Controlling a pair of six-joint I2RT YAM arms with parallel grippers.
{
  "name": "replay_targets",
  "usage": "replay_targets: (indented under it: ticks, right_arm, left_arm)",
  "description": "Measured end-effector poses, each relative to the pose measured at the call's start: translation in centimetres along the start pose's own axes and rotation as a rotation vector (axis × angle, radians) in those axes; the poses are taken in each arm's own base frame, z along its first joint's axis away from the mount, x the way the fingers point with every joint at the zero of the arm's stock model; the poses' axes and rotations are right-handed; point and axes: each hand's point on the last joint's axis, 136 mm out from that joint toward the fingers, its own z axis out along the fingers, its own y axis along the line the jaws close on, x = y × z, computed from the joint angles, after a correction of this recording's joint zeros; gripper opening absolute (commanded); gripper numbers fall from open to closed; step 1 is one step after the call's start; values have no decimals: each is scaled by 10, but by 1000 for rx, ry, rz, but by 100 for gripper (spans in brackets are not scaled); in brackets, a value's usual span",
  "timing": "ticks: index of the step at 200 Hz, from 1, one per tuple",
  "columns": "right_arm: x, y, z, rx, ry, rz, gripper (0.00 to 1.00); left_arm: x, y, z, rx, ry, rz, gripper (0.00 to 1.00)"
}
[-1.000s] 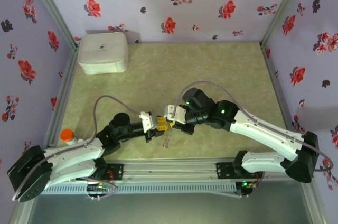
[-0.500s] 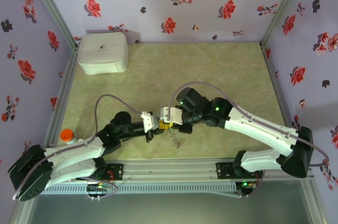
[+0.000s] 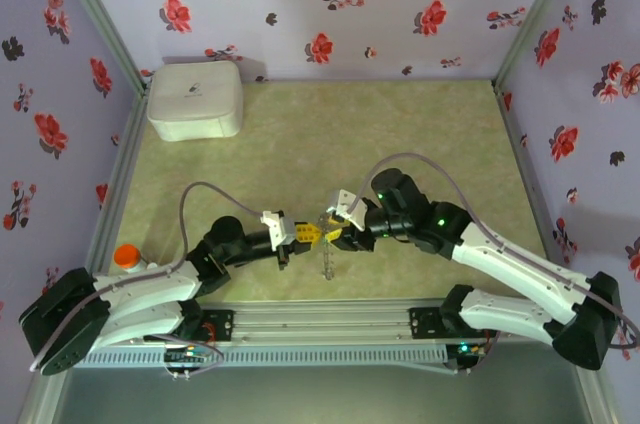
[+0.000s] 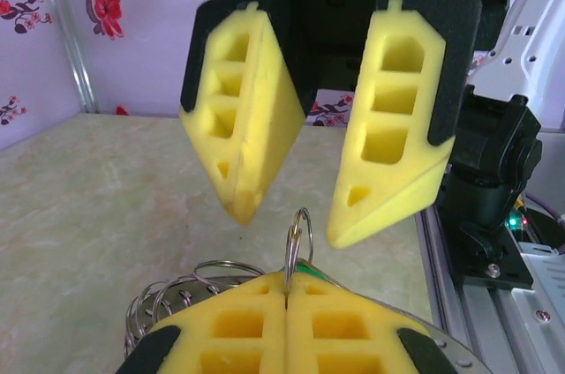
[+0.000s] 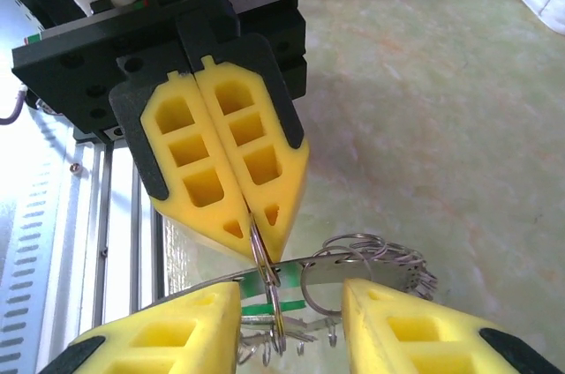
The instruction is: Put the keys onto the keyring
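My left gripper (image 3: 303,235) is shut, pinching a small wire split ring (image 4: 297,237) that stands up from between its yellow pads. That ring belongs to the keyring (image 5: 388,265), a thin flat grey ring carrying several small wire loops, which hangs under the grippers (image 3: 326,260). A tiny green key (image 5: 267,282) sits by the pinched ring, its edge also peeking out behind the left pads (image 4: 306,265). My right gripper (image 3: 333,231) faces the left one, open, its fingers (image 4: 393,127) straddling the split ring without touching it (image 5: 291,308).
A white rounded box (image 3: 195,99) stands at the back left corner. An orange-capped item (image 3: 127,256) sits by the left arm's base. The aluminium rail (image 3: 330,319) runs along the near edge just below the grippers.
The right arm's wrist has swung to the right and turned, so its gripper now faces the left one from the right. The left gripper stayed put; the hanging keyring swayed slightly.
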Motion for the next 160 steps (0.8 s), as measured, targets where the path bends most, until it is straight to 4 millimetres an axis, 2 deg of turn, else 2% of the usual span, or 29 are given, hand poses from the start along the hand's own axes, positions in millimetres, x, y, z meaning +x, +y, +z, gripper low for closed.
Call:
replay_targets:
  ticks: [15,66,133,160]
  right_arm:
    - [1,0,2,-4,-8,18,25]
    - [-4,2,-4,6,-36,25,20]
    - [-3,1,-6,20,-35,23,19]
    - [-1,1,-5,17,-28,27,13]
  left_arm:
    - [-1,0,-1,0,-8,-4,0]
    - [-7,0,-1,-1,-31,2,0]
    - [-7,0,-1,-1,-33,3,0]
    - [-7,0,-1,-1,-33,3,0]
